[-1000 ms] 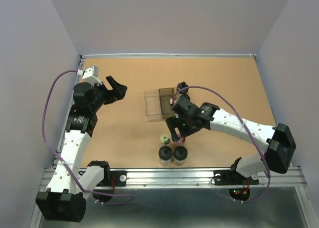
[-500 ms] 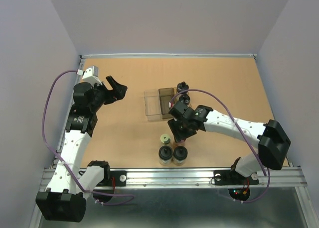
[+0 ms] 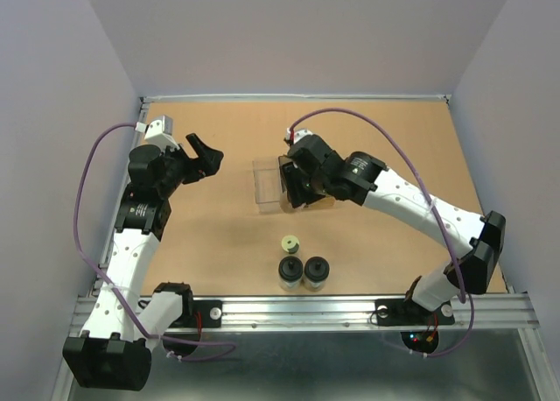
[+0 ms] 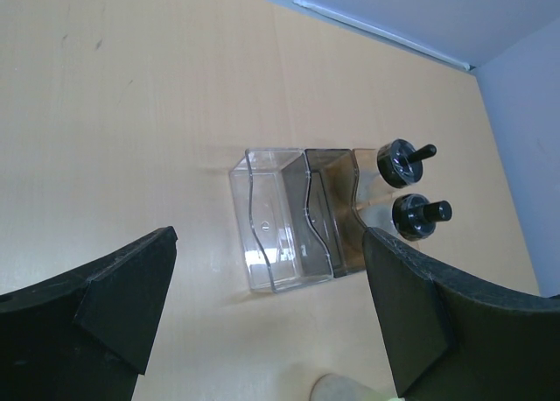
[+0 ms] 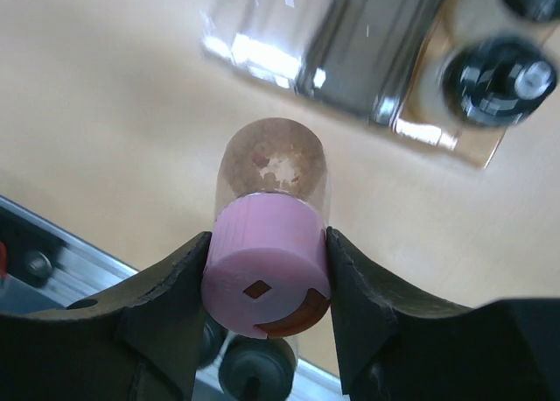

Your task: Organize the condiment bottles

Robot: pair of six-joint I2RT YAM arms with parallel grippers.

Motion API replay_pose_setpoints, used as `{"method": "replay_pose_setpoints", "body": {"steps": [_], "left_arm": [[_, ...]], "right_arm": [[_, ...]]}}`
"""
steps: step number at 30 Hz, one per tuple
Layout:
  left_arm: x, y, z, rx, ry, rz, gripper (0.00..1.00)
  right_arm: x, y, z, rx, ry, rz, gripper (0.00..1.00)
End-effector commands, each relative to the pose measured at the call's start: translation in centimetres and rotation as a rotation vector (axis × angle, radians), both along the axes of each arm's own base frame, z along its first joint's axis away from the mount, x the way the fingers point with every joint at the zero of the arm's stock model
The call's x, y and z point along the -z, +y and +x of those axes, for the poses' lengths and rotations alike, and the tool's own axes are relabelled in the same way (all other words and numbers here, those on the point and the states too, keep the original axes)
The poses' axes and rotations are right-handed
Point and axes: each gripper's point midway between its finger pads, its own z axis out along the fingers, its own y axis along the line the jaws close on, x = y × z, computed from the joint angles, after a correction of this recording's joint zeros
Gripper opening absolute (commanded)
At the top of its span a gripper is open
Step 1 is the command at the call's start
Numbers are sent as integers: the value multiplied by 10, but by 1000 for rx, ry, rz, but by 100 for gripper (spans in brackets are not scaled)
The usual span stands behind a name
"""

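My right gripper (image 5: pixel 267 274) is shut on the pink cap (image 5: pixel 265 263) of a clear jar and holds it in the air. In the top view the right gripper (image 3: pixel 297 187) hovers over the clear brownish rack (image 3: pixel 267 185) and hides the pink jar. Two black-capped bottles (image 4: pixel 404 160) (image 4: pixel 420 217) stand at the rack's (image 4: pixel 293 217) right end. A yellow-green-capped bottle (image 3: pixel 289 243) and two black-capped ones (image 3: pixel 290 269) (image 3: pixel 316 269) stand near the front edge. My left gripper (image 3: pixel 203 156) is open and holds nothing, off to the rack's left.
The metal rail (image 3: pixel 306 312) with both arm bases runs along the table's near edge. Walls close in the table on the left, back and right. The right arm (image 3: pixel 411 204) stretches across the right half of the table.
My right gripper shut on the pink-capped jar beside the front row, then lifted it up and back over the rack. The left arm stayed still.
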Motion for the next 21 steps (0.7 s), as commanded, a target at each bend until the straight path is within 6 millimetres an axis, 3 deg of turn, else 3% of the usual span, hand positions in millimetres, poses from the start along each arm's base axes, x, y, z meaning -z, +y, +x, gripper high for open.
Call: {"method": "replay_pose_setpoints", "body": {"steps": [1,6,9,11,12,21], "left_arm": [[-28,-1,-2,16,-91,14,99],[-28,0,-5,6,-92,14,99],[-28,1,-8,1,-94,12,99],[-28,2,-11,1,-97,11,99],[-29,2,-12,0,-98,9,99],[-31,5,-15,-15,-101,22,99]], "right_arm": [[-44,6,32,13,-153,-10,1],[-47,20,80,58,-203,-53,0],[-53,11,115,130,-228,-51,0],[-40,10,133,151,-220,-82,0],[-43,7,143,165,-223,-69,0],[5,23,168,101,-114,-67,0]]}}
